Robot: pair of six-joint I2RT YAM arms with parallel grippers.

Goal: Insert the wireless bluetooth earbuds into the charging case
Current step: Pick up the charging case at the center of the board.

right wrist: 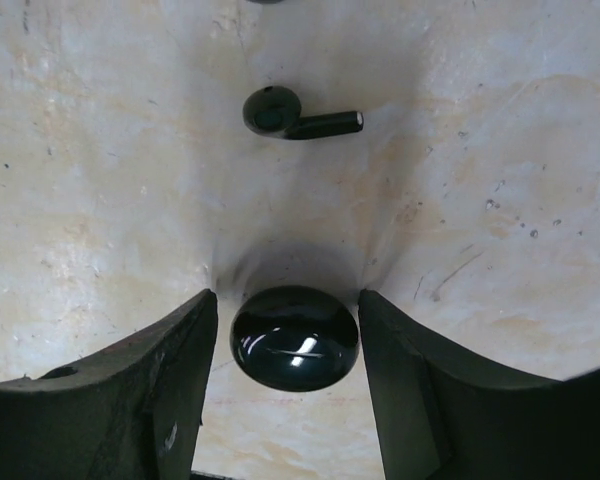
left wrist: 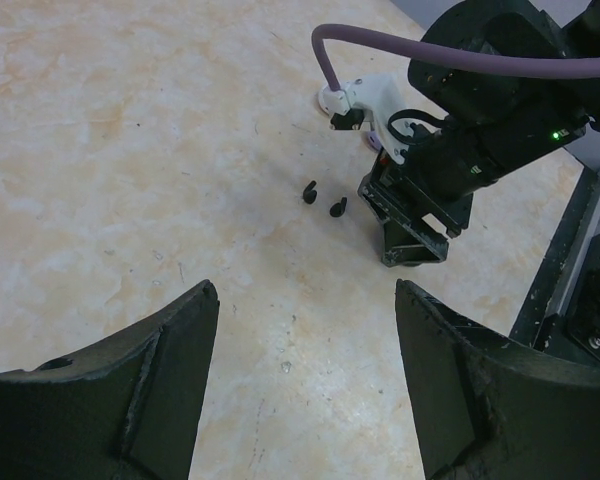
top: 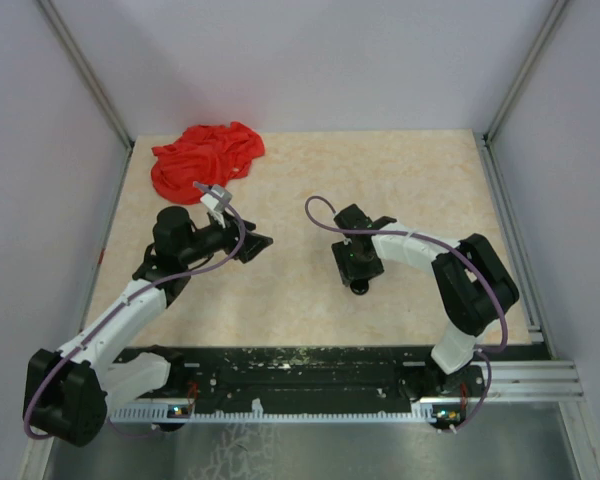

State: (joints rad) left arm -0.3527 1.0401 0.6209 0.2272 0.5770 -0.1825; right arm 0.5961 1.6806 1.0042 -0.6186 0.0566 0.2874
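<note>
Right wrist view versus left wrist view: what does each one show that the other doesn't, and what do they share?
Only the right wrist view shows the black round case, sitting between the fingers of the right end effector. Only the left wrist view shows the purple cable, the open left end effector and a second black earbud in full. Both show the beige table, the right end effector and a black earbud lying just ahead of it.

No legible text, labels, brands, numbers or signs in any view; nothing readable on any surface
</note>
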